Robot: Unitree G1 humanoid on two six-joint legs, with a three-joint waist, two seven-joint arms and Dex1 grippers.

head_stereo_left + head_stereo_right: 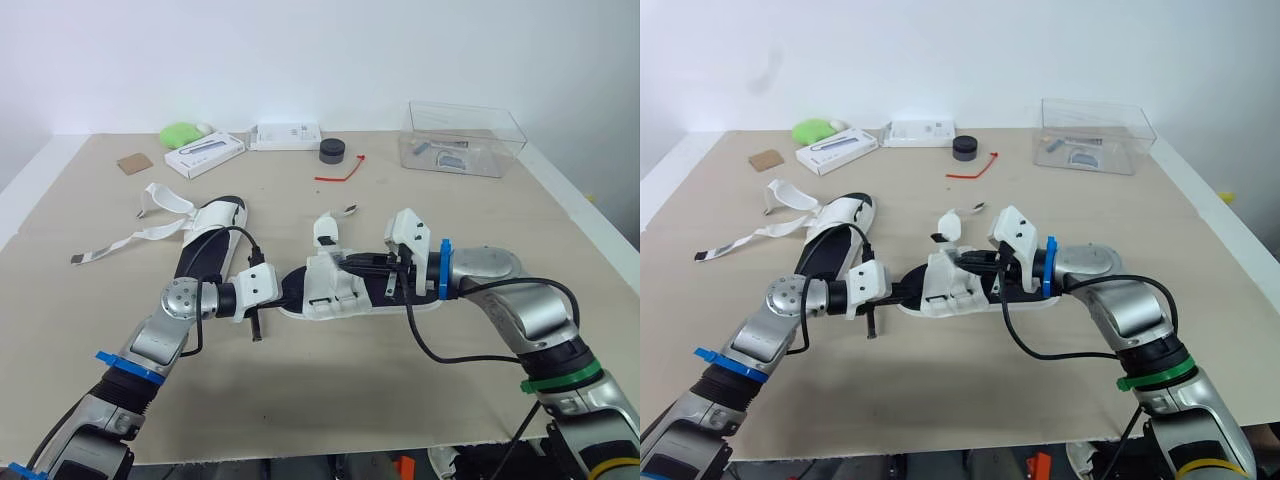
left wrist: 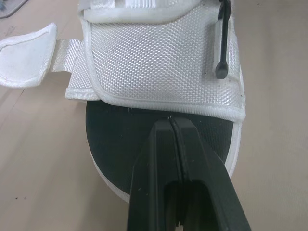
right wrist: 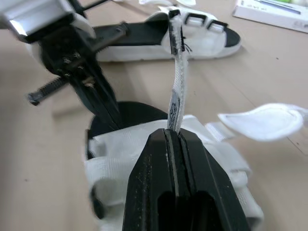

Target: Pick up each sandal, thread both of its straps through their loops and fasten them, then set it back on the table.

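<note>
Left eye view, with the right eye agreeing: two white sandals with black soles lie on the table (image 1: 90,200). The near sandal (image 1: 345,298) lies flat at mid-table, lengthways across it, between the two grippers. The left gripper (image 1: 288,288) reaches in at its left end. The right gripper (image 1: 365,266) comes in over its right end, above the white upper. The far sandal (image 1: 212,245) lies just behind the left arm, its undone straps (image 1: 150,215) trailing over the table to the left. Along the far edge are a card (image 1: 133,162), a green lump (image 1: 180,133), a box (image 1: 205,153), a second box (image 1: 285,135), a black puck (image 1: 332,151), a red tie (image 1: 340,170) and a clear bin (image 1: 460,138).

Left wrist view: the left gripper's fingers (image 2: 202,173) are pressed together with no gap and nothing visible between them. Their tips sit over the black insole (image 2: 110,130), right at the hem of the white mesh flap (image 2: 159,57). A padded tab (image 2: 24,62) sticks out from the flap's side on a short band and lies on the table.

Right wrist view: the right gripper's fingers (image 3: 149,178) are clamped on a white strap (image 3: 177,91), which rises from between the tips with its free end up. Under them is the near sandal's upper. Opposite, the left gripper points down onto the insole at the sandal's other end. The far sandal lies beyond, and the tab lies beside the upper.
</note>
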